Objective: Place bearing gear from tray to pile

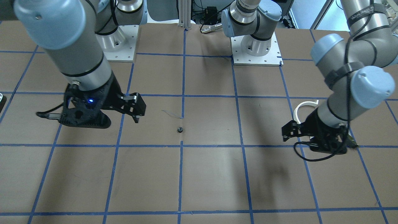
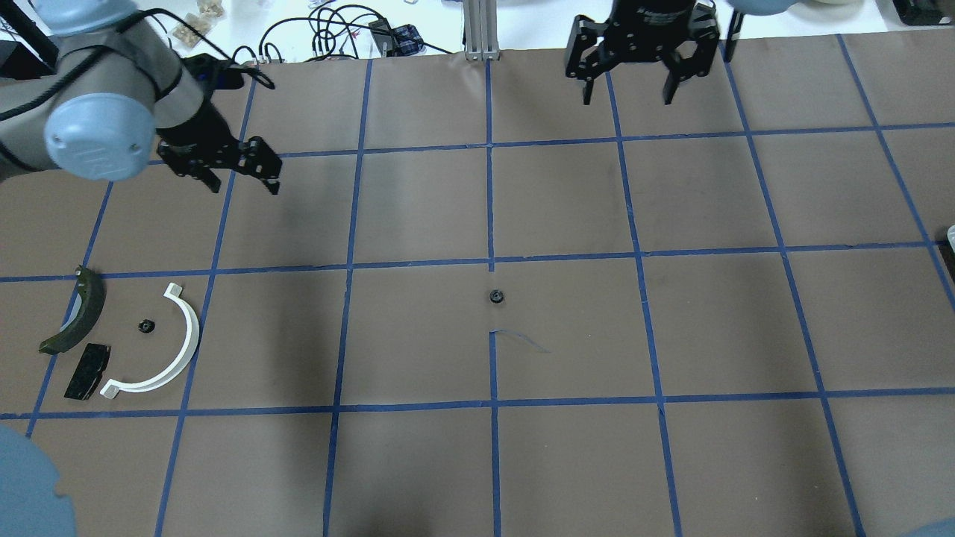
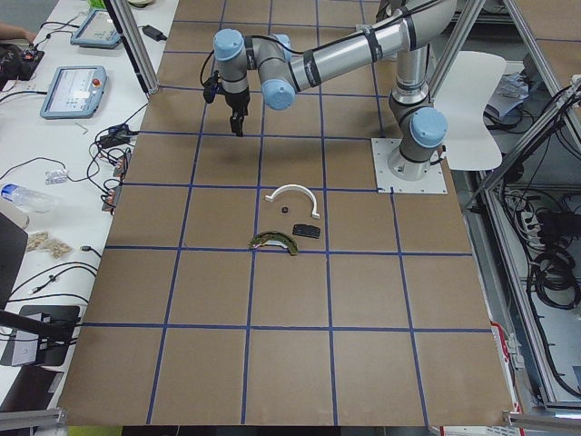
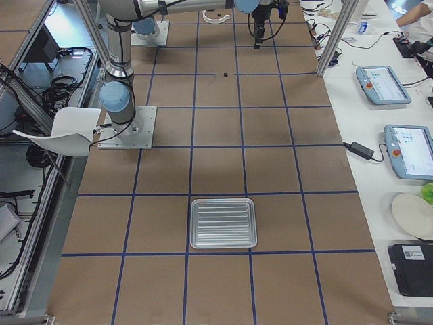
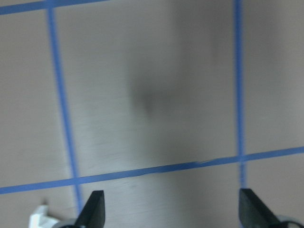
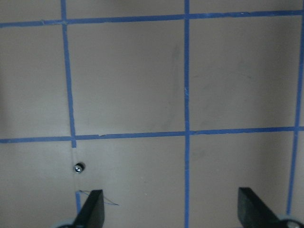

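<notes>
the tray (image 4: 223,223) is sitting far off at the robot's right end of the worktop (image 2: 567,335), and i cannot see a gear in it. the pile is lying at the other end, on the robot's left: a white half ring (image 2: 179,350), a flat black pad (image 2: 87,371) and a dark curved shoe (image 2: 74,317), all close together. one small gear (image 2: 145,326) is resting inside the bend of the half ring, not touching it. another one, the middle gear (image 2: 495,297), is sitting alone in the middle of the worktop. it is just beside a blue tape crossing and well apart from both the tray and the pile. i am guessing it is lying there because both arms can reach the middle, so one arm can put it down and the other can carry it on.

the left fingers (image 2: 268,170) are hanging in the air near the pile, spread wide apart and holding nothing — their wrist view is showing bare worktop between them and one tip of the half ring off to the side. the right fingers (image 2: 671,78) are hanging over the far side of the worktop, also wide apart and touching nothing. the middle gear is showing below them, off to one side, in their wrist view.
</notes>
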